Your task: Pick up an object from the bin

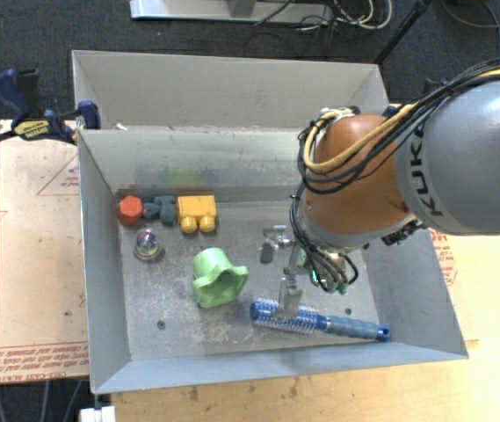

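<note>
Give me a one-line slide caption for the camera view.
Gripper over the bristle end of a blue brush on the bin floor, green moulded piece beside it.

Bin floor [157,315] is bare front-left; green cup [216,277] blocks the middle, blue brush [320,321] the front-right.

In your bin [100,262], the brush [320,322] lies along the front wall, with the gripper [289,304] at its bristle end. The cup [217,277] sits left of it, and the block [197,212] behind the cup.
</note>
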`<control>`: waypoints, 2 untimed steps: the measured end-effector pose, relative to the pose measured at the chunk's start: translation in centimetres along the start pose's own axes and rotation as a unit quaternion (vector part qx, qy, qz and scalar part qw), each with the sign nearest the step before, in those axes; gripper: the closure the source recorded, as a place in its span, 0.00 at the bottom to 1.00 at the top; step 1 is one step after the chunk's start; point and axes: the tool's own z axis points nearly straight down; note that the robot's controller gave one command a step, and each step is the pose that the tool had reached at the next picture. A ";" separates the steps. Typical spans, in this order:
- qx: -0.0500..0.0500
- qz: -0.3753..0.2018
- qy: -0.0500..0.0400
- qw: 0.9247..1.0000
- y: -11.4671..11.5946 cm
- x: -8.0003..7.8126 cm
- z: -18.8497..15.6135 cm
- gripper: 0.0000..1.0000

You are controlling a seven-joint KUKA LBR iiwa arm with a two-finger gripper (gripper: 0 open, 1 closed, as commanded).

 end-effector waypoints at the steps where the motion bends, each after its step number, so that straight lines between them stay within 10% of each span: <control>1: 0.000 -0.048 -0.001 0.999 -0.2 2.3 9.2 0.00; 2: 0.000 -0.026 -0.007 1.000 -0.5 2.7 9.2 0.00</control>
